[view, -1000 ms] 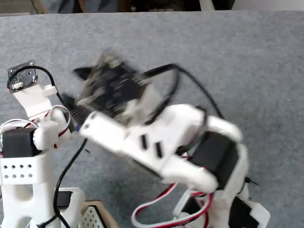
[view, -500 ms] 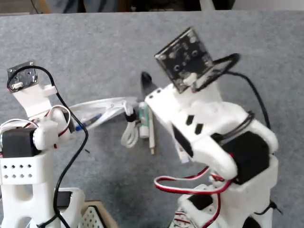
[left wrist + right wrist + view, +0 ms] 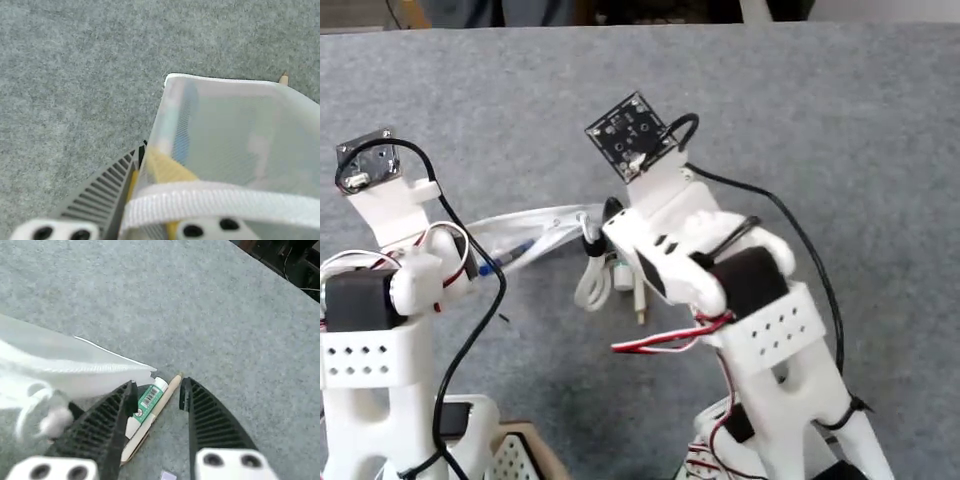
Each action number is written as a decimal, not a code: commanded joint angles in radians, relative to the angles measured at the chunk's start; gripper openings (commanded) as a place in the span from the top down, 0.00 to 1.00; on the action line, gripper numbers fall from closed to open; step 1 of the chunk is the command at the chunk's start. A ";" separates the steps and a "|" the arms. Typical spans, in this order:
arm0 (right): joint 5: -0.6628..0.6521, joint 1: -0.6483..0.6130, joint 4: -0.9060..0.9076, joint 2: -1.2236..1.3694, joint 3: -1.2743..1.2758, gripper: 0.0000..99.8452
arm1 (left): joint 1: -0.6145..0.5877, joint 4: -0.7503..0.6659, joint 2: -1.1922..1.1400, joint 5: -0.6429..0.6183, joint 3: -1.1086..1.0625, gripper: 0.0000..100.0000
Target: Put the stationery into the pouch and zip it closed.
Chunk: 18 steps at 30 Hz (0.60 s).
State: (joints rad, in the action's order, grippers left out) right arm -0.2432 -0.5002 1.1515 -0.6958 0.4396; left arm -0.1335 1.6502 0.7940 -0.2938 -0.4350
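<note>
A translucent white mesh pouch (image 3: 525,232) lies on the grey felt, and my left gripper (image 3: 482,260) is shut on its end. In the left wrist view the pouch (image 3: 240,130) is clamped at my left gripper (image 3: 145,155), with blue and yellow shapes showing through the mesh. Beside the pouch mouth lie a white tube with a green label (image 3: 145,402) and a wooden pencil (image 3: 159,402). My right gripper (image 3: 157,387) stands part open well above them, one finger on each side. From above, the right gripper (image 3: 607,232) covers their upper ends; the pencil (image 3: 639,300) sticks out below.
A white cord loop (image 3: 590,288) hangs from the pouch end next to the stationery. A small pale item (image 3: 167,475) lies near the pencil. A perforated white part on a box (image 3: 515,455) sits at the front left. Open felt stretches to the right and far side.
My right arm swung from over the pouch out to the right, then came back to the middle, with its gripper now lower but still well above the tube and pencil. The left arm and pouch stayed put.
</note>
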 commanded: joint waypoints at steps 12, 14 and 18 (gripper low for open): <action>0.011 0.232 -0.074 0.217 -0.021 0.85 | 0.005 -0.018 -0.028 -0.002 -0.018 0.97; 0.055 0.233 -0.072 0.289 -0.053 0.85 | 0.005 -0.018 -0.028 -0.002 -0.018 0.97; 0.100 0.229 -0.066 0.433 -0.125 0.85 | 0.005 -0.018 -0.028 -0.002 -0.018 0.97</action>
State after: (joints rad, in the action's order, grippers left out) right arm -0.1772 -0.2839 1.0917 -0.3337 0.4028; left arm -0.1335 1.6502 0.7940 -0.2938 -0.4350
